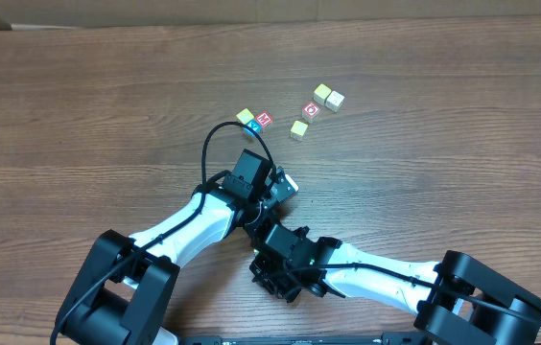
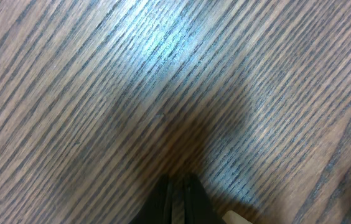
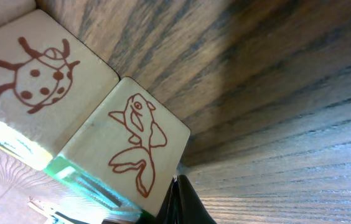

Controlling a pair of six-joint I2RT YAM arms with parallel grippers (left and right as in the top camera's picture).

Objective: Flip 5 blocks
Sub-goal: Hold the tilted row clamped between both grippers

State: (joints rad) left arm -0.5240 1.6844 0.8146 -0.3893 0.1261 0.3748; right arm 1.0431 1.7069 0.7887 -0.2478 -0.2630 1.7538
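Several blocks lie in a loose group at the far middle of the table: a yellow-and-blue one (image 1: 246, 118), a red M one (image 1: 264, 119), a pale one (image 1: 298, 129), a red O one (image 1: 311, 110) and a cream pair (image 1: 328, 97). Both arms are folded together at the near middle. In the right wrist view my right gripper (image 3: 177, 182) is shut and empty, its tip against the lower corner of a cream block with a fish drawing (image 3: 132, 140). Beside that stands a ladybug block (image 3: 38, 78). My left gripper (image 2: 177, 183) is shut over bare wood.
A pale corner (image 2: 238, 218) shows just right of the left fingers. In the overhead view something pale (image 1: 288, 182) peeks out beside the left arm's wrist (image 1: 249, 174). The right arm (image 1: 366, 278) lies along the near edge.
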